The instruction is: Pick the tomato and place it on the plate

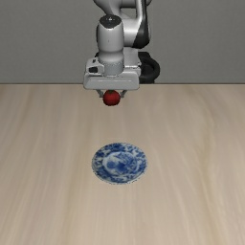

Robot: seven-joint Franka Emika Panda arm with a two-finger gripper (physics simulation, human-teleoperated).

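Wooden table (38, 191) carries a blue-patterned plate (120, 163) at near centre, its whole face showing. Gripper (112, 96) at far centre grips the tomato (112, 98), well apart from the plate, open table between.

One camera here, set high and tilted down across the tabletop (38, 182). It faces the arm (120, 29) head-on, and the upper edge cuts off the arm's top. Middling distance, I'd say: the plate (120, 163) sits centre-low, a dark grey wall (38, 38) stands behind, and the tabletop runs off both sides.
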